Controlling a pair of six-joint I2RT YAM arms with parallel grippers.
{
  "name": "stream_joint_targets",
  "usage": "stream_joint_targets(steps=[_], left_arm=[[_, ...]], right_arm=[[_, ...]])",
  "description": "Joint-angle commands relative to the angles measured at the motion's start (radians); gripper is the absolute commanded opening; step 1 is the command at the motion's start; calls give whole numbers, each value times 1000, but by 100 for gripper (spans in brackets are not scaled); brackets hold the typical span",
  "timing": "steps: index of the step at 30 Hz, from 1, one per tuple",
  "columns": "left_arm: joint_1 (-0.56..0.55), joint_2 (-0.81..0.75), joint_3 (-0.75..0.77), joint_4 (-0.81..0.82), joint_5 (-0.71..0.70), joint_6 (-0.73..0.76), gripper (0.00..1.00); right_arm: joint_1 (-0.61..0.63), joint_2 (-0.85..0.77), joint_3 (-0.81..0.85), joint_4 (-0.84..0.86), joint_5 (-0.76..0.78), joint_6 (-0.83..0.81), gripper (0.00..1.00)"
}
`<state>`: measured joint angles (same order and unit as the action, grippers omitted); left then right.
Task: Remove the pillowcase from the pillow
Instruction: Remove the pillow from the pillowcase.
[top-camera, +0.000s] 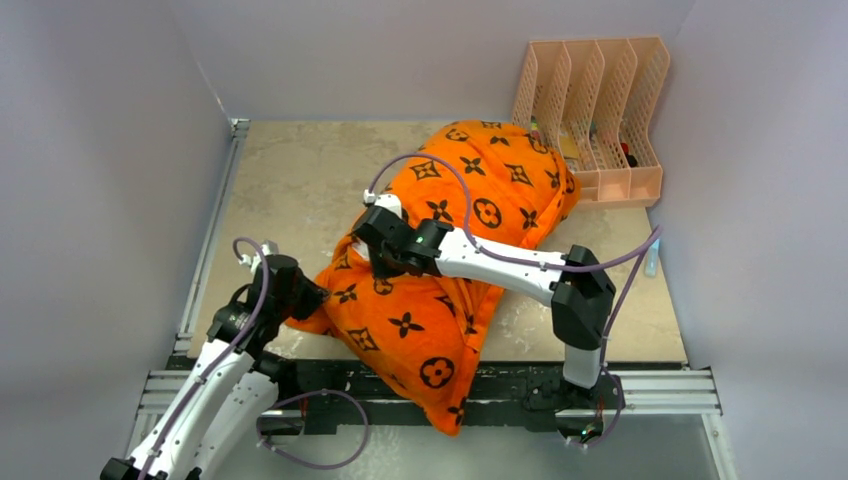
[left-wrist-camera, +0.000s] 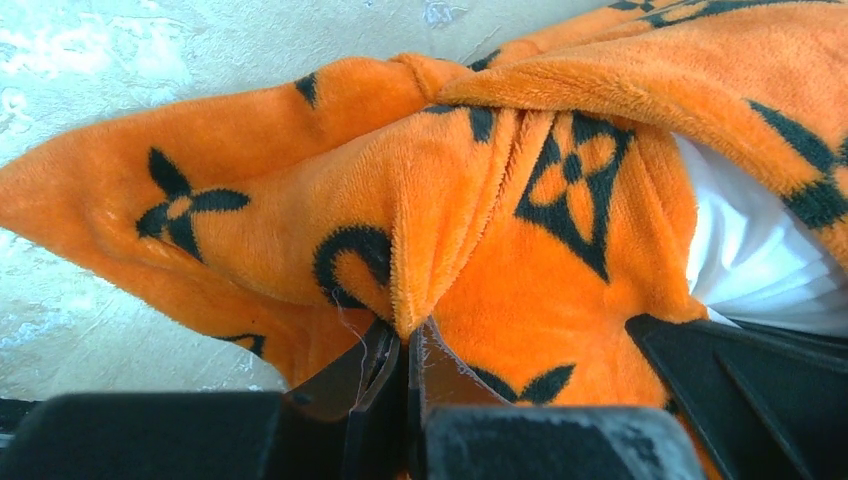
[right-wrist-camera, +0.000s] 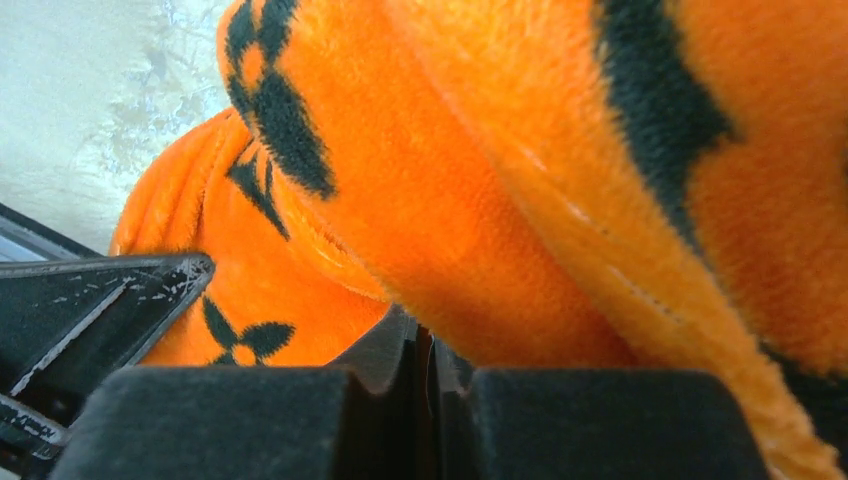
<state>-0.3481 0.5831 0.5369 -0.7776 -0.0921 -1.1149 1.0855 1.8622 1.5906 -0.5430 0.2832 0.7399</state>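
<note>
Left wrist view: my left gripper (left-wrist-camera: 405, 338) has its jaws pinched on a raised fold of the pillowcase (left-wrist-camera: 560, 270), which bunches straight ahead of the fingertips and spreads to both sides. Right of that pinch the cover gapes and the pillow (left-wrist-camera: 750, 255) shows white inside it. On the right wrist view, my right gripper (right-wrist-camera: 420, 340) has its jaws nearly together, with only a dark slit between them. Orange plush presses on the tips and fills the space above them, but I cannot tell whether any fold is caught. From above, the bundle lies right of the left gripper and under the right one. Its long axis runs diagonally from the near end, which droops over the edge of the table (top-camera: 300, 170), away to the far right.
</note>
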Motion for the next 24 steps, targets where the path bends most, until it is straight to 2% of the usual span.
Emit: stream_joint_targets(steps=[1, 6, 15, 21, 22, 24], left_arm=[[-2, -21, 40, -32, 1, 6, 0], [-2, -58, 23, -60, -10, -13, 0], [-2, -82, -16, -130, -26, -28, 0], [-2, -68, -35, -115, 12, -21, 0], [-2, -66, -36, -116, 12, -19, 0], [-2, -65, -38, -109, 11, -23, 0]], right_arm=[[-77, -1, -8, -108, 178, -72, 0], [-133, -40, 73, -53, 200, -155, 0], [-270, -116, 124, 47, 105, -209, 0], [-296, -108, 205, 25, 107, -234, 0], [-298, -113, 209, 39, 87, -247, 0], [-299, -124, 209, 74, -48, -298, 0]])
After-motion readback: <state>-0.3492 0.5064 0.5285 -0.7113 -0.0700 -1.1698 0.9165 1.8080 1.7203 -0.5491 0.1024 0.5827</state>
